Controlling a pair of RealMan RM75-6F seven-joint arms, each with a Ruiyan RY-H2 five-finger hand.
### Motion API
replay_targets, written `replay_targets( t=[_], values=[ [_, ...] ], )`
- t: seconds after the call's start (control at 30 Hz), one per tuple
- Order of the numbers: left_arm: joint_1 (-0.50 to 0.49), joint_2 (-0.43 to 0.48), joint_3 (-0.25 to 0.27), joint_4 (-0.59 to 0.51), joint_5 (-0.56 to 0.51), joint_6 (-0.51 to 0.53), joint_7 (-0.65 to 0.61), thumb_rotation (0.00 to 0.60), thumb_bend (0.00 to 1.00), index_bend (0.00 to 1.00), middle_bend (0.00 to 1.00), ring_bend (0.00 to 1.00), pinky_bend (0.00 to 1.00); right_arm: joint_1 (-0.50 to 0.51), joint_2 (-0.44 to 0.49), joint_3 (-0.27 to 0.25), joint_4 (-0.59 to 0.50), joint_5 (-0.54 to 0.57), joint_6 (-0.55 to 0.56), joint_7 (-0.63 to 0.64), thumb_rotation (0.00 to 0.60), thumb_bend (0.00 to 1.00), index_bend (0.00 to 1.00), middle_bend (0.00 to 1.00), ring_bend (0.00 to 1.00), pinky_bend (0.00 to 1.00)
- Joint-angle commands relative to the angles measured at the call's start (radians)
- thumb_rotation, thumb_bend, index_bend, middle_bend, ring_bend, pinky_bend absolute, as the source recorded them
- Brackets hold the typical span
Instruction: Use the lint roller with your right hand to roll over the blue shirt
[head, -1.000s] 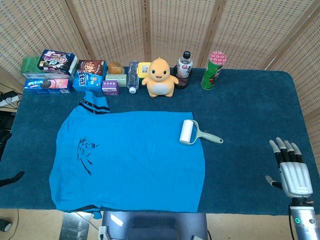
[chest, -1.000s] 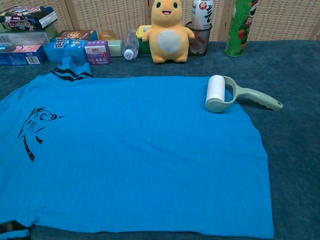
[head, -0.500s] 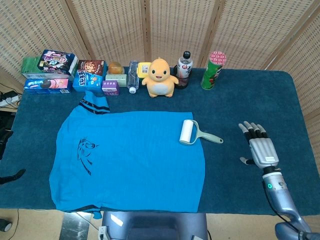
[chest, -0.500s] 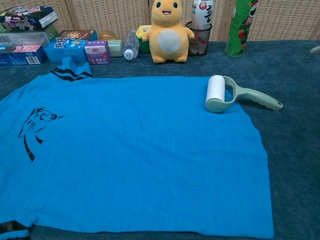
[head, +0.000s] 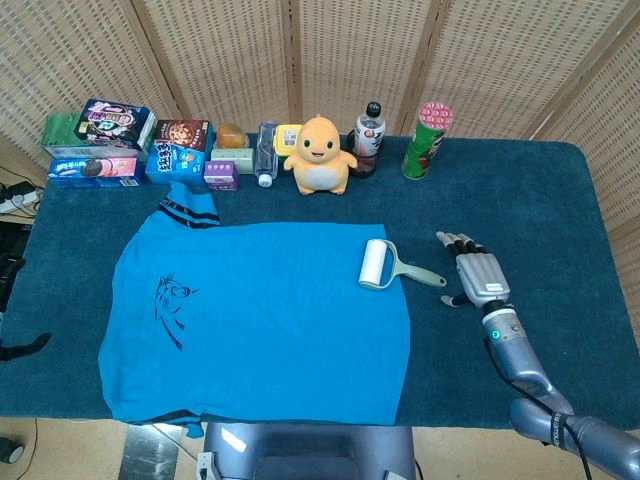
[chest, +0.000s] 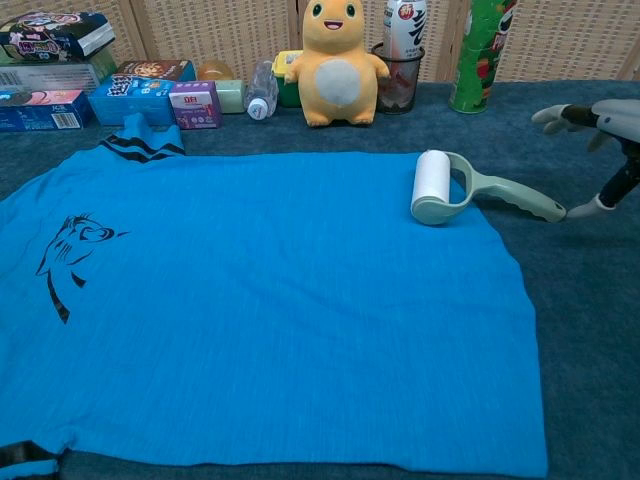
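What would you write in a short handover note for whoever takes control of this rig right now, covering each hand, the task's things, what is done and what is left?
Right hand: empty, fingers apart, just right of the lint roller's handle end, not gripping it.
Left hand: partly in view at the left edge.
Lint roller: lying flat, its white roll on the right edge of the blue shirt, its handle out on the table cloth, pointing toward the right hand.
Shirt: spread flat on the table.
Done: nothing on the shirt; the roller is not picked up.
Left: grasp the handle with the right hand, then roll over the shirt.
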Motion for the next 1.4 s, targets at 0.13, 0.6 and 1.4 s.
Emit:
replay_targets(
  t=[0.13, 0.6, 1.4],
  values=[
    [-0.014, -0.006, -0.007, 0.006, -0.033, -0.021, 0.015, 0.6, 0.19, 0.0, 0.0, 0.0, 0.1, 0.045, -0.05, 0.007, 0.048, 0.03, -0.031, -0.02, 0.6, 0.01, 0.09, 0.19, 0.16, 0.29],
    [-0.03, -0.009, -0.013, 0.013, -0.067, -0.041, 0.017, 0.6, 0.19, 0.0, 0.0, 0.0, 0.1, 0.093, -0.148, -0.007, 0.159, 0.081, -0.061, -0.045, 0.6, 0.09, 0.25, 0.31, 0.26, 0.39],
    [-0.041, -0.006, -0.014, 0.02, -0.089, -0.06, -0.002, 0.6, 0.19, 0.0, 0.0, 0.0, 0.1, 0.123, -0.221, -0.015, 0.201, 0.107, -0.022, -0.102, 0.6, 0.6, 0.44, 0.53, 0.48, 0.63]
  ],
)
